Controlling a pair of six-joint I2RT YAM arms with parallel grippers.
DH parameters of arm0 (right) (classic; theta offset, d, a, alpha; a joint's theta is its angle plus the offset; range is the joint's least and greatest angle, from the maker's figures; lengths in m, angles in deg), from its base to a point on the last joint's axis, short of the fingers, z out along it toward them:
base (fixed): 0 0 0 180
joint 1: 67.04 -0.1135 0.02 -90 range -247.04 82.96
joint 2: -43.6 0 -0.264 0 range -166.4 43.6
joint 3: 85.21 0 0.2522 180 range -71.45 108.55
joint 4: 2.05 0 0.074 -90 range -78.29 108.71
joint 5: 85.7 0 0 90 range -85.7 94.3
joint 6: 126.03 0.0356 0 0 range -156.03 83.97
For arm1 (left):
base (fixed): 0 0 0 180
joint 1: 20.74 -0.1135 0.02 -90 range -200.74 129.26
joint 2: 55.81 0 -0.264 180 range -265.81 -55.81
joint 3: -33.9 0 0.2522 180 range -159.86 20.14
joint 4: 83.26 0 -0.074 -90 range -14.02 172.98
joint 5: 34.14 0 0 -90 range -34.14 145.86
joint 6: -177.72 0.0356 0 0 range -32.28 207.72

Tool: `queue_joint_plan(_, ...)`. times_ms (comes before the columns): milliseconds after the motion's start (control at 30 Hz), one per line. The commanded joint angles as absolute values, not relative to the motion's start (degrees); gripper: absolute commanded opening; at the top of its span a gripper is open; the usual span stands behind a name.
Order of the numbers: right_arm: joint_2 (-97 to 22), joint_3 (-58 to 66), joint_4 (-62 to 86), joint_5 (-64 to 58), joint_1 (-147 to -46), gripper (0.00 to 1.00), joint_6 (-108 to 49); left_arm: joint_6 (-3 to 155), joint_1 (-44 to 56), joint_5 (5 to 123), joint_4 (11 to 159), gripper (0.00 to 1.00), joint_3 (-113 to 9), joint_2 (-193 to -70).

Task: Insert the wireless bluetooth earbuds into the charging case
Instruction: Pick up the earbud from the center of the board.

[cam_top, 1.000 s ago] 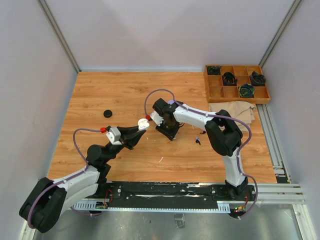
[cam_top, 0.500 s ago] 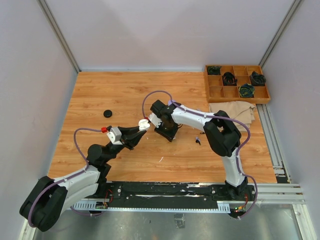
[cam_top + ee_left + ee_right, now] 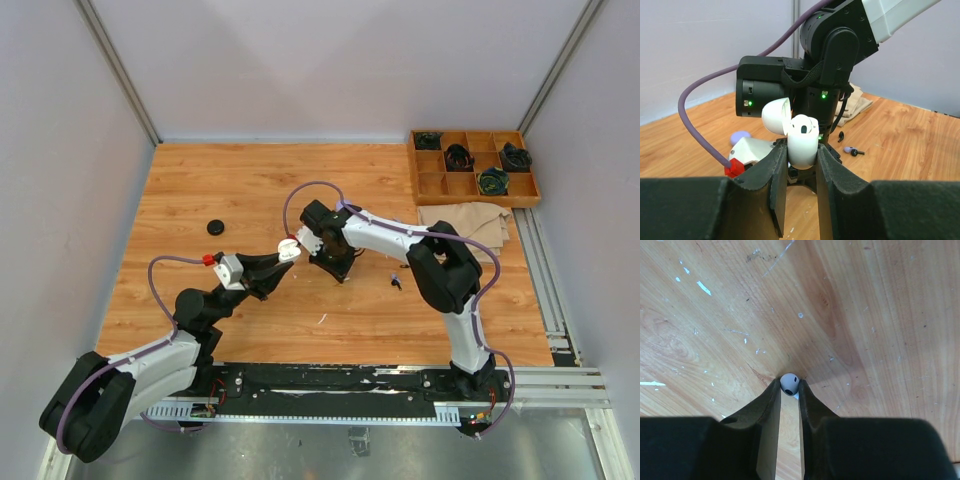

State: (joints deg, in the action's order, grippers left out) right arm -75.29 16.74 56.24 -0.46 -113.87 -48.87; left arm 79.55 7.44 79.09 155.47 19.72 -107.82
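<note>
Right jaws pinched shut on a white earbud, gripped at the very tips and pointing straight down at the wooden surface; can't tell if the bud touches the wood. Left jaws clamped on the white charging case, which is upright, lid flipped open and held up off the surface. In the top view the case sits mid-surface, just left of the right arm's wrist, close but apart. A black earbud and a lilac earbud lie loose on the surface right of the right arm, near each other. A black round case sits alone to the left, well apart from both arms. Wooden compartment tray at the far right corner holds dark bundles in some cells. Beige cloth lies just near of the tray.
</note>
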Motion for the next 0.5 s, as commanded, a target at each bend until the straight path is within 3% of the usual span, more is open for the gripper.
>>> queue_joint_plan(0, -73.3, 14.3, 53.1, -0.6, -114.6, 0.1, -47.7, 79.6, 7.2, 80.4, 159.4, 0.0, 21.6, -107.8)
queue_joint_plan(467, -53.2, 4.6, 42.2, -5.9, -114.3, 0.06, -39.6, 79.6, 7.3, 80.9, 165.2, 0.0, 23.8, -107.7)
